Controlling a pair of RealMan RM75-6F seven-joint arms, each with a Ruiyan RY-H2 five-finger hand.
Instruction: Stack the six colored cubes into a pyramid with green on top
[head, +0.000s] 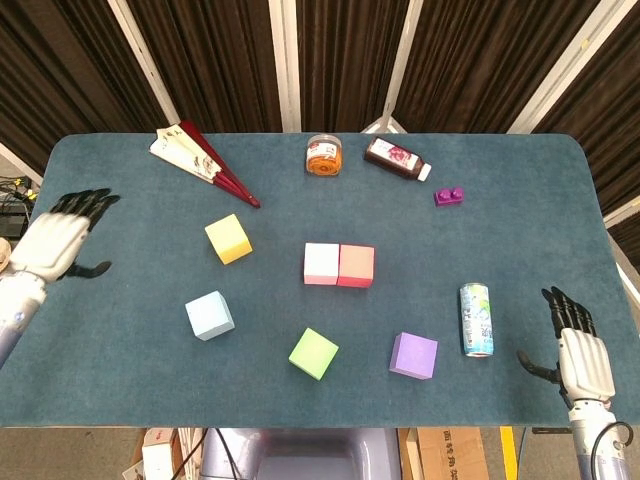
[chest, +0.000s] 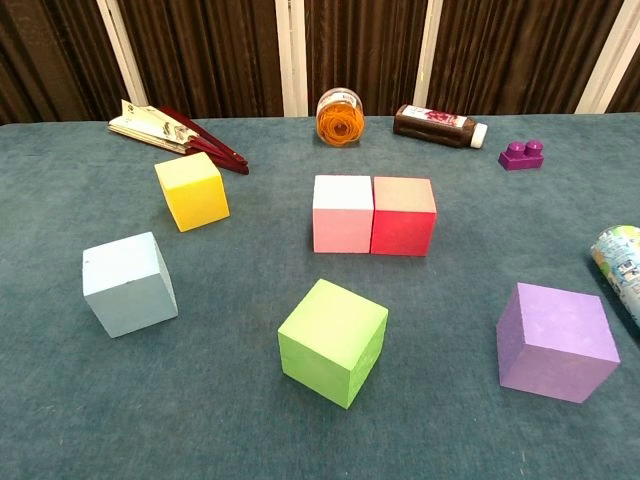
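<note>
Six cubes are sitting on the teal table (head: 520, 200), none stacked. The pink cube (head: 321, 263) and red cube (head: 356, 265) are touching side by side at the centre. The yellow cube (head: 228, 238) is lying to their left, the pale blue cube (head: 209, 315) nearer the front — both tilted. The green cube (head: 313, 353) and purple cube (head: 413, 355) are sitting along the front. A can (head: 476, 319) is lying beside the purple one.

The left hand (head: 58, 243) and right hand (head: 580, 350) are hovering at the table's edges, fingers apart, holding nothing.

Bright, even overhead light; soft shadows.
</note>
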